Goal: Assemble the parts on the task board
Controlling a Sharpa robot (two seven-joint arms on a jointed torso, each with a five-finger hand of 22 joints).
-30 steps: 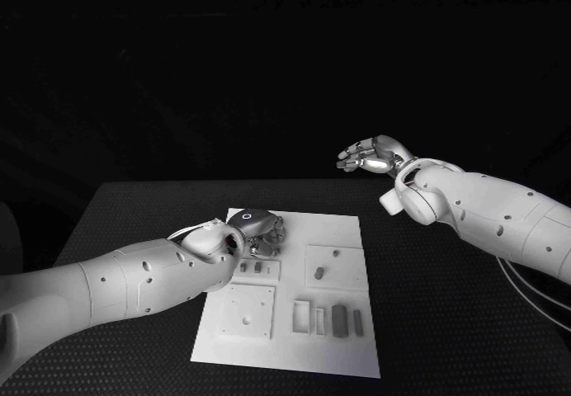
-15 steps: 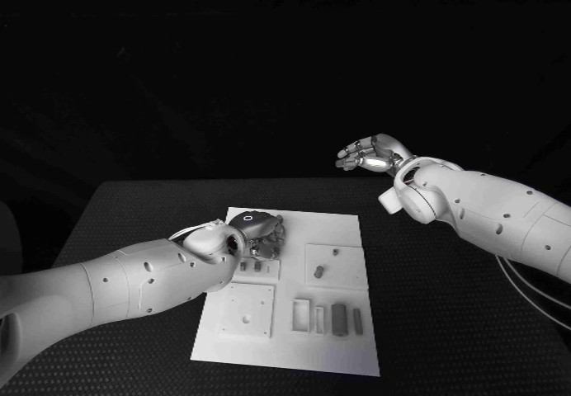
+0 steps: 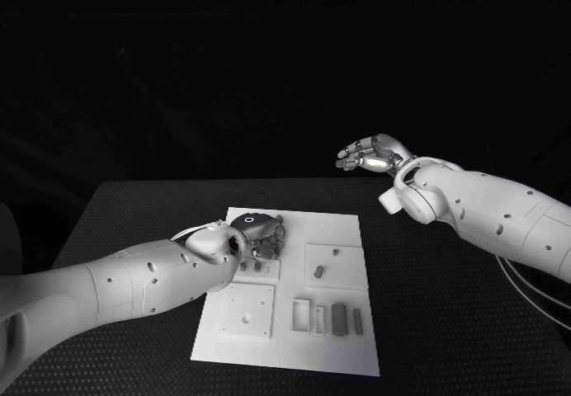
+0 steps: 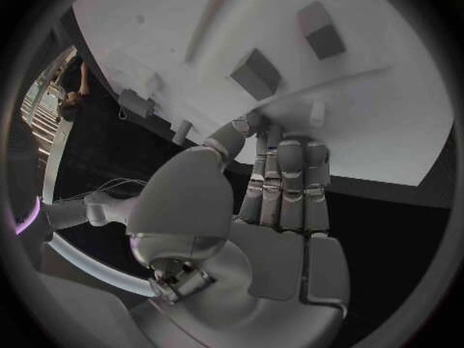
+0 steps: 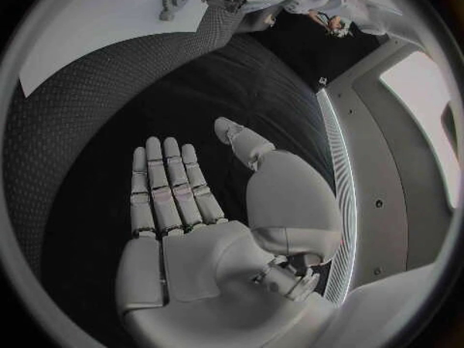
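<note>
From my head camera I see the flat white rectangular task board point(image 3: 339, 330) lying in the middle of the black, finely pebbled table point(image 3: 476, 322), its long side running away from me. Its surface is matt and smooth, broken into raised square plates and shallow slots. Near its close edge a row of slim upright grey parts point(image 3: 339, 318) stands beside two narrow white frames. A short grey peg part point(image 3: 319, 271) sits on the square plate at the board's right half, and a plain square plate with a small hole point(image 3: 247, 312) lies on the left half.

My left hand point(image 3: 261, 233), dark grey with jointed metal fingers, is down over the board's far left corner. In the left wrist view its fingers point(image 4: 290, 178) lie curled and close together, tips touching the white board, with the thumb alongside; I see nothing held in it. Two small grey block parts point(image 4: 257, 73) lie on the board just beyond the fingertips, and small pegs stand near the board's edge by the thumb.

My right hand point(image 3: 371, 155) is raised well clear of the table, beyond the board's far right corner. The right wrist view shows its palm flat and open, fingers point(image 5: 166, 185) straight and side by side, thumb spread apart, holding nothing above the textured black surface.
</note>
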